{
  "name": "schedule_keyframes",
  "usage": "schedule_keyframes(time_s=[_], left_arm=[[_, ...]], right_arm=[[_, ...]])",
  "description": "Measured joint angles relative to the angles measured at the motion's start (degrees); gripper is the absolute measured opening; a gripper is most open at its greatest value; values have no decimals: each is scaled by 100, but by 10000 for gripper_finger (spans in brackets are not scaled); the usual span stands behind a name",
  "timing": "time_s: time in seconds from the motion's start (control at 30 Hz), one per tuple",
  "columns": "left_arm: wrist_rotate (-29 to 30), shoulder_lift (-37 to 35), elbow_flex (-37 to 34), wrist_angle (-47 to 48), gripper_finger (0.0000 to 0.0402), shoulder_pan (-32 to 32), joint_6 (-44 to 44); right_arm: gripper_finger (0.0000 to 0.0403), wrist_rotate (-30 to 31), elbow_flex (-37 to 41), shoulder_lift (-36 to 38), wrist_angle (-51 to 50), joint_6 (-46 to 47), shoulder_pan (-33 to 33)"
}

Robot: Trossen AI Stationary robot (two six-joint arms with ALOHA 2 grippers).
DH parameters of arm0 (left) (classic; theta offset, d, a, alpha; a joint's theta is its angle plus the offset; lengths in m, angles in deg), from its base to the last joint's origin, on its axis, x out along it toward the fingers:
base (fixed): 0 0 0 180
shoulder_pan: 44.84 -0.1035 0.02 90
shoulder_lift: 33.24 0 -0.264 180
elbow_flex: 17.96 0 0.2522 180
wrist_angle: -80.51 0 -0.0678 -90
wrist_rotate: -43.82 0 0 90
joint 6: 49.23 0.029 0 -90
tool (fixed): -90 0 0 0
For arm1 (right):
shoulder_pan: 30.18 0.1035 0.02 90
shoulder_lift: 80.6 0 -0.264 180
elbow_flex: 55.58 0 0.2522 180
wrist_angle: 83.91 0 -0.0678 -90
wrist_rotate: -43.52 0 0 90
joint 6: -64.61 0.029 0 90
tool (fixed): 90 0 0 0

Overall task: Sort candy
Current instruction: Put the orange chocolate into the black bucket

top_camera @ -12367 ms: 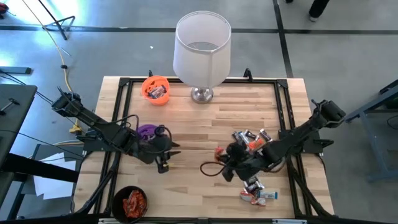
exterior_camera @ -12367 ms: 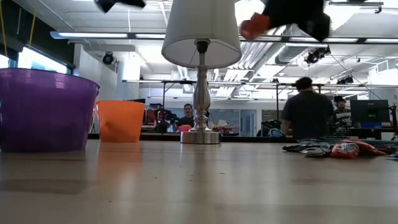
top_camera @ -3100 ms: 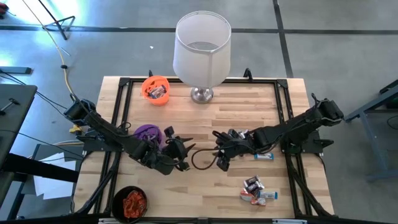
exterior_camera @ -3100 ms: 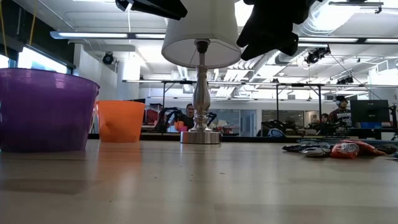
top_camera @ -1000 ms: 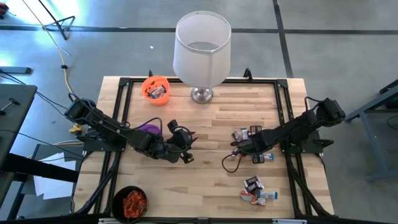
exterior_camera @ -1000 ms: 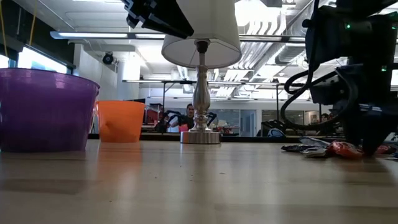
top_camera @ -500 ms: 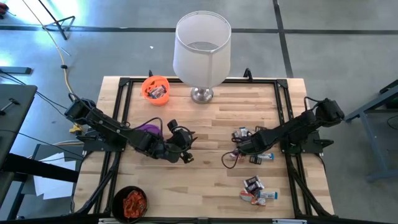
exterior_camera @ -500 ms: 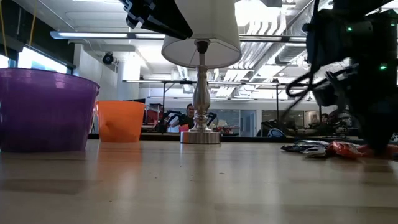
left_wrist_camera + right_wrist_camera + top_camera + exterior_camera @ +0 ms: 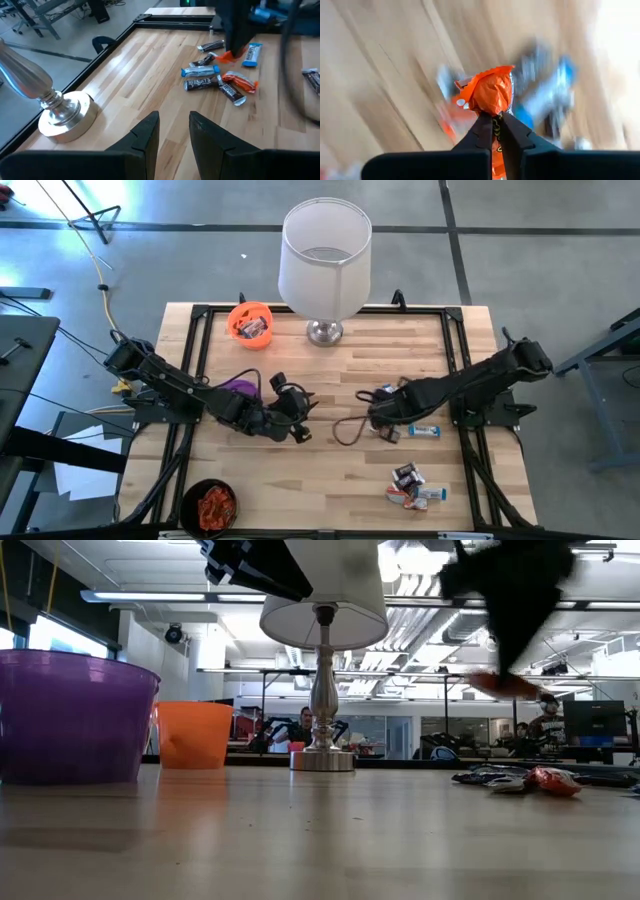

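While the right gripper [image 9: 494,122] is pinching an orange candy [image 9: 487,95] between its fingertips, w/ the wrapper sticking out just beyond the tips, the arm is reaching over the table's [image 9: 330,470] middle-right area; in the low view the piece is hanging clear above the wood, under the dark blurred claw. Jaws are clenched on the wrapper, almost touching each other.

More candy is lying on the table: a blue-and-white bar [image 9: 423,431] just beside the right gripper, a few dark pieces [image 9: 384,394] near it, and a small cluster [image 9: 412,485] closer to the front edge, well apart from the claw. Seen from the left wrist, the same sweets [image 9: 216,80] are lying spread on the boards, brown, silver-blue and orange-red wrappers mixed.

Left gripper [image 9: 172,132] is hovering over the table's left-centre, holding nothing, fingers apart w/ a narrow gap. Beside that arm is sitting a purple cup [image 9: 240,388]; an orange cup [image 9: 250,323] is standing at the back near the lamp [image 9: 326,270]; a black cup [image 9: 210,505] w/ orange-red pieces inside is sitting at the front-left corner.
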Motion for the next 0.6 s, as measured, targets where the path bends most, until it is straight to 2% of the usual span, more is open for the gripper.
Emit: schedule_keyframes(time_s=[0.1, 0.2, 0.37, 0.6], left_arm=[[-75, 0, 0, -7, 94, 0, 2], [-85, 0, 0, -90, 94, 0, 2], [-215, 0, 0, -123, 94, 12, 66], [-141, 0, 0, -442, 94, 85, 620]], right_arm=[[3, 934, -405, 7, 750, -173, 88], [3, 1495, -618, 7, 1746, -699, 165], [3, 1741, -628, 9, 3007, -1366, 299], [4, 2012, -624, 9, 3114, -1388, 524]])
